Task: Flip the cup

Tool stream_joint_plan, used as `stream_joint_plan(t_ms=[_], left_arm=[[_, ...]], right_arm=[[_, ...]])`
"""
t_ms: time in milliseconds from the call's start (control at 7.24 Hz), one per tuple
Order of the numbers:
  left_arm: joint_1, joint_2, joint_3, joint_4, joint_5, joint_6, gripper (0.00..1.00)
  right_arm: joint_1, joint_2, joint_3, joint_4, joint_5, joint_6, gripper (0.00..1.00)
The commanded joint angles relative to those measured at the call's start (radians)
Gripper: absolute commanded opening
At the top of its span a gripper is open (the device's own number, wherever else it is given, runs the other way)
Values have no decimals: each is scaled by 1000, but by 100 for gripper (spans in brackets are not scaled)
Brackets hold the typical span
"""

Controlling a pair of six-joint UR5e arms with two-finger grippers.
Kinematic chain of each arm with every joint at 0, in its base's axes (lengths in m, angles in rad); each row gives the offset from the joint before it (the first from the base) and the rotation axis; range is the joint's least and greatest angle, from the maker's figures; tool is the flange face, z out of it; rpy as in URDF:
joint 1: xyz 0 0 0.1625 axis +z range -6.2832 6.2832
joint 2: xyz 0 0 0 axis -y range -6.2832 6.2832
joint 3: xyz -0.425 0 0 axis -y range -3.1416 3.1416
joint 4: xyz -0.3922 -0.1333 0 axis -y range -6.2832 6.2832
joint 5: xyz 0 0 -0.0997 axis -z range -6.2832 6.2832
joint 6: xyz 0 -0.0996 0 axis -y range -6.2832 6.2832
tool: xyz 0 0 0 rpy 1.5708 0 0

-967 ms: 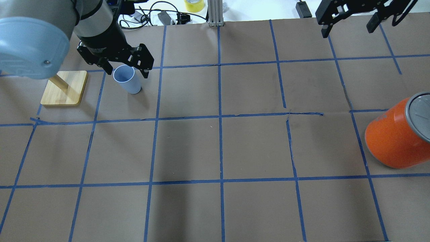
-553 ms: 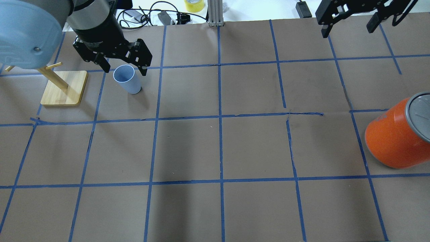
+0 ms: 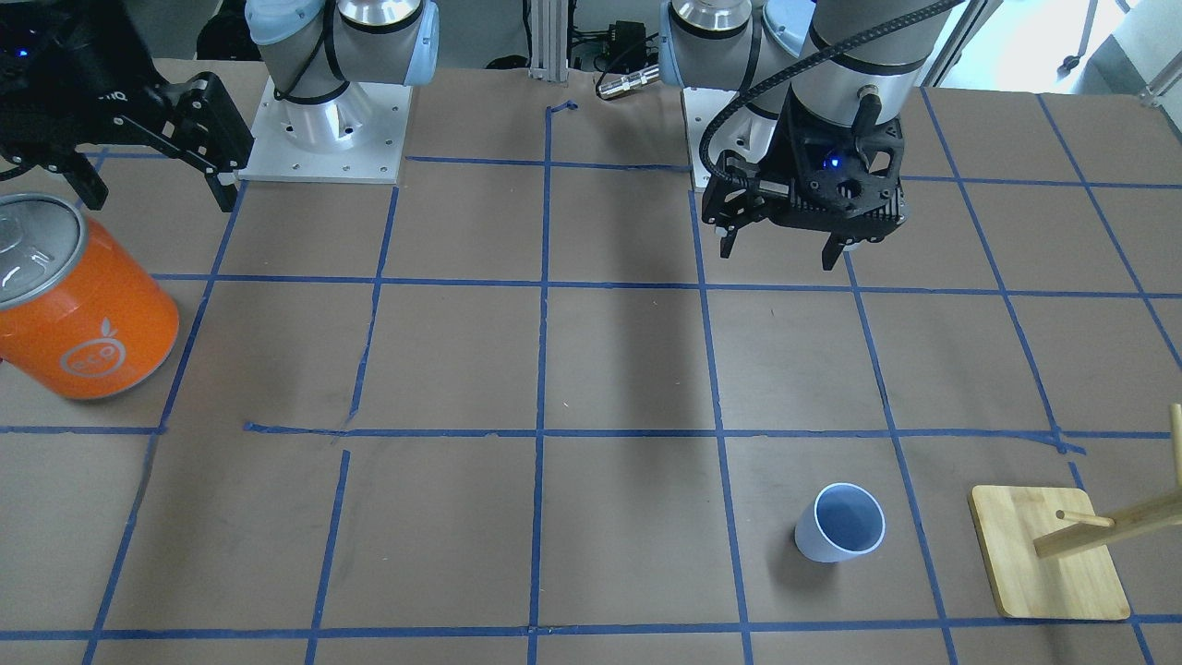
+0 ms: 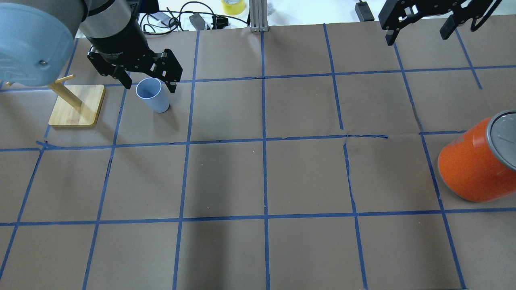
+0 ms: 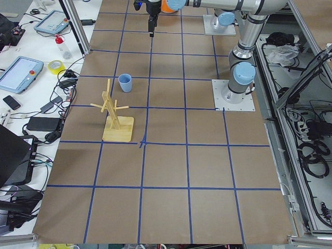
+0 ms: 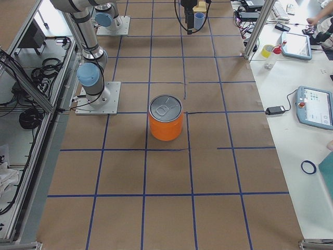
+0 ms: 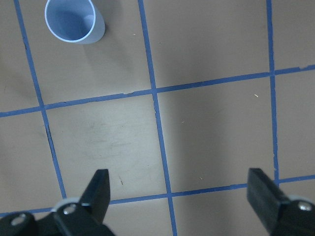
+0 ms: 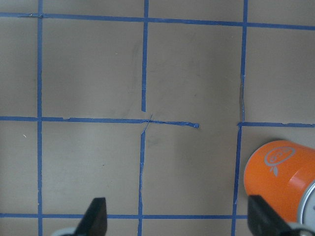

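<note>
The cup (image 4: 152,95) is a small pale blue tumbler standing upright, mouth up, on the brown paper at the far left. It also shows in the front view (image 3: 840,522), the left side view (image 5: 124,82) and the top left of the left wrist view (image 7: 74,20). My left gripper (image 4: 150,84) is open and empty, high above the table and apart from the cup; the front view (image 3: 778,255) shows it nearer the robot base. My right gripper (image 4: 417,37) is open and empty at the far right, also raised (image 3: 159,199).
A wooden peg stand (image 4: 76,105) sits just left of the cup, right of it in the front view (image 3: 1048,554). A big orange can with a silver lid (image 4: 475,165) stands at the right edge. Cables and a tape roll (image 4: 233,6) lie beyond the table's far edge.
My left arm and open gripper have barely moved. The cup stays upright in place. The right arm has not moved.
</note>
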Motion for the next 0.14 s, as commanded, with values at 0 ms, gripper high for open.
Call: stream_joint_plan(t_ms=[0], left_arm=[[-1,4,-1,-1,5,3,100]], right_arm=[[0,0,0,2,3,1,100]])
